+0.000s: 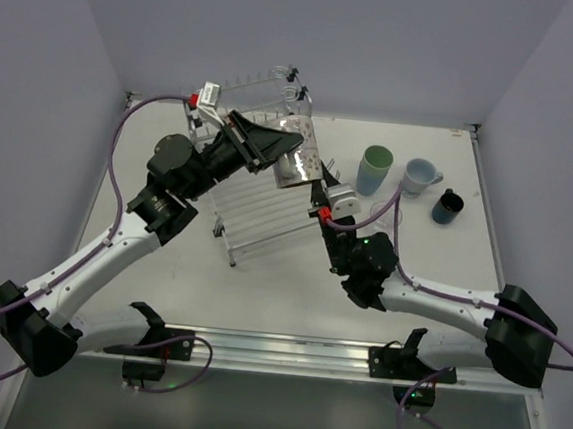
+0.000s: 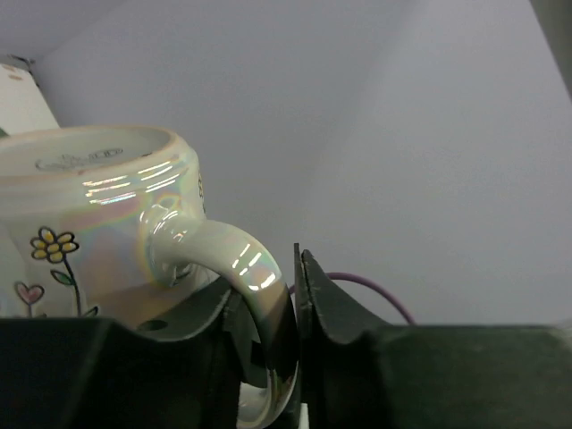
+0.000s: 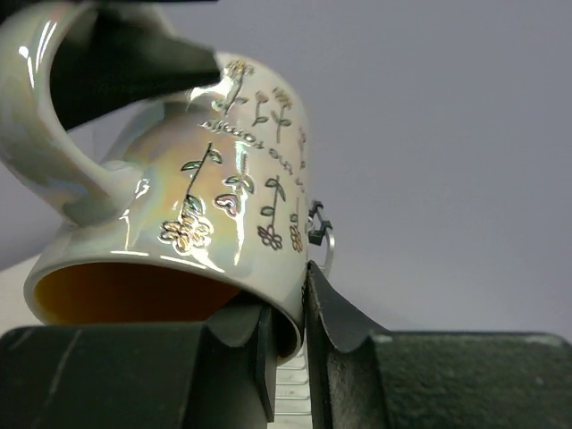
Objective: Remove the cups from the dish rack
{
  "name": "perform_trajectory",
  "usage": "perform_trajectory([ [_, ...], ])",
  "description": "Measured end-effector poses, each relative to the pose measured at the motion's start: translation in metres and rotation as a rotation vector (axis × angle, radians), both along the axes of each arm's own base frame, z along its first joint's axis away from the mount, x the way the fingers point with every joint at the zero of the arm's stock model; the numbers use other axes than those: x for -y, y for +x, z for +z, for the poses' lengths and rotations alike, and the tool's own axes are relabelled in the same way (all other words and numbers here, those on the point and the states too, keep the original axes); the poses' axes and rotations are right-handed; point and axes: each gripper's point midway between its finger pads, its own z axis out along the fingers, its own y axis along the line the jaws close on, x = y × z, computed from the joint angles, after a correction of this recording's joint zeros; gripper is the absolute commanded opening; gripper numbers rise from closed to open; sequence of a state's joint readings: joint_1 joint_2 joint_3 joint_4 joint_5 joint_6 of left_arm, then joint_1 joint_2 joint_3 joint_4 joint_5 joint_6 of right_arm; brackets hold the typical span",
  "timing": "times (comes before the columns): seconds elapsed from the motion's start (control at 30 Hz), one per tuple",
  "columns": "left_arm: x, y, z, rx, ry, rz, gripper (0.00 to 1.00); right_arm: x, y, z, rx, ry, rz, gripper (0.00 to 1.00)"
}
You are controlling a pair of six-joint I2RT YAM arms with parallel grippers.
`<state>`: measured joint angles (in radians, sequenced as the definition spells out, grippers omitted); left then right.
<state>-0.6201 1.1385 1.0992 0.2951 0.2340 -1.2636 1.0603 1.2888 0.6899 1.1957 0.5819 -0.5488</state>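
Likely a handover above the dish rack (image 1: 266,218): my left tool (image 2: 268,295) pinches the handle of the white cup (image 3: 232,179), and my right tool (image 3: 288,313) clamps its rim.

The setting is identified as a robotics laboratory test cell. A flat white tabletop (image 1: 289,295) is enclosed on three sides by plain pale lilac wall panels (image 1: 38,72). Two white-and-black jointed robot arms, the left arm (image 1: 113,250) and the right arm (image 1: 439,303), are bolted to a silver metal rail (image 1: 284,352) at the near edge. Loose purple cables (image 1: 115,144) are routed to them. Household items are represented only by a silver wire dish rack (image 1: 267,213) and a small group of coloured cups (image 1: 375,170).
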Motion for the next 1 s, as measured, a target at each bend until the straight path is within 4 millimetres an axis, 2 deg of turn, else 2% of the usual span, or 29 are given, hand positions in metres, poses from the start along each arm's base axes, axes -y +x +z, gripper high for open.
perform_trajectory([
  [0.03, 0.000, 0.000, -0.001, 0.015, 0.022, 0.003, 0.40, 0.003, -0.003, 0.002, -0.012, 0.012, 0.013, 0.00],
  [0.07, -0.001, 0.001, -0.003, 0.032, 0.044, 0.012, 0.51, 0.006, -0.006, 0.005, -0.027, 0.026, 0.030, 0.00],
  [0.23, -0.005, 0.007, -0.007, 0.077, 0.107, 0.045, 0.58, 0.020, -0.030, 0.026, -0.079, 0.100, 0.144, 0.00],
  [0.37, -0.005, 0.008, -0.016, 0.094, 0.158, 0.046, 0.69, 0.021, -0.036, 0.024, -0.170, 0.095, 0.193, 0.00],
  [0.57, -0.012, 0.009, -0.034, 0.108, 0.270, 0.070, 0.72, 0.025, -0.042, 0.016, -0.342, 0.056, 0.215, 0.00],
  [0.7, -0.018, 0.001, -0.033, 0.137, 0.305, 0.073, 0.72, 0.031, -0.052, 0.016, -0.423, 0.061, 0.248, 0.00],
  [0.77, -0.020, -0.001, -0.030, 0.158, 0.317, 0.076, 0.76, 0.035, -0.056, 0.016, -0.459, 0.069, 0.252, 0.00],
  [0.83, -0.026, 0.007, -0.020, 0.192, 0.318, 0.126, 0.82, 0.039, -0.062, 0.012, -0.500, 0.054, 0.268, 0.00],
  [0.9, -0.032, 0.016, -0.008, 0.222, 0.310, 0.174, 0.84, 0.035, -0.075, 0.001, -0.555, 0.012, 0.328, 0.00],
  [1.0, -0.034, 0.020, 0.000, 0.251, 0.307, 0.196, 0.91, 0.029, -0.097, -0.027, -0.664, -0.065, 0.407, 0.00],
])
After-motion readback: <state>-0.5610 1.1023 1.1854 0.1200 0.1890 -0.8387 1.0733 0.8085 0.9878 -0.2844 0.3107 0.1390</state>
